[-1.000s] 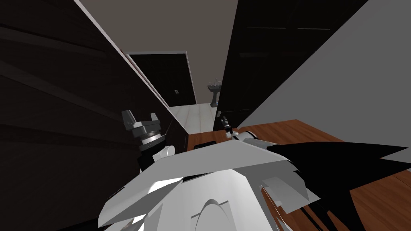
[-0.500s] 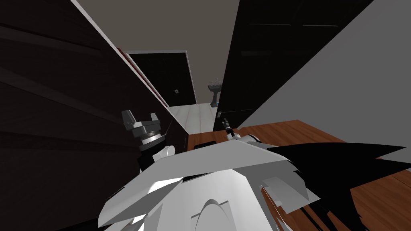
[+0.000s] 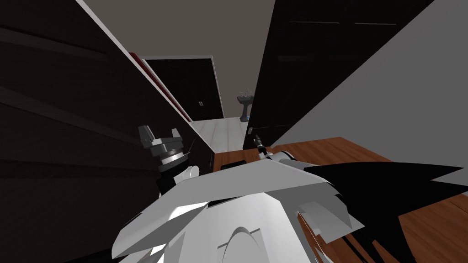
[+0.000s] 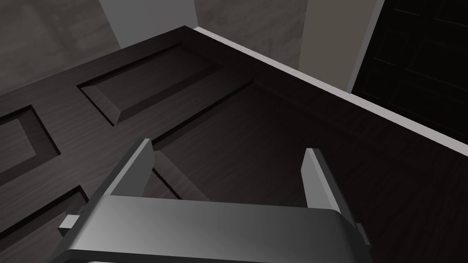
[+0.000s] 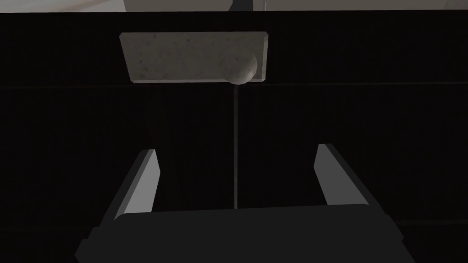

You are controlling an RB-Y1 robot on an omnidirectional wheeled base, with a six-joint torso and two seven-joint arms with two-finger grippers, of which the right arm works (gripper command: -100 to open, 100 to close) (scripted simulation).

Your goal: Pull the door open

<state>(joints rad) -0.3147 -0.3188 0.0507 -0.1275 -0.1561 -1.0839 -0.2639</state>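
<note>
My right jaws stand wide and empty, facing the dark door (image 5: pixel 329 114); its round knob (image 5: pixel 238 68) sits ahead, apart. My left jaws gape too.

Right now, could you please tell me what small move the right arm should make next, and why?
Probably ease the right jaws forward to the round knob: they stand open, facing the dark door, and the knob, on its grey plate, lies beyond their tips, not between them.
</note>
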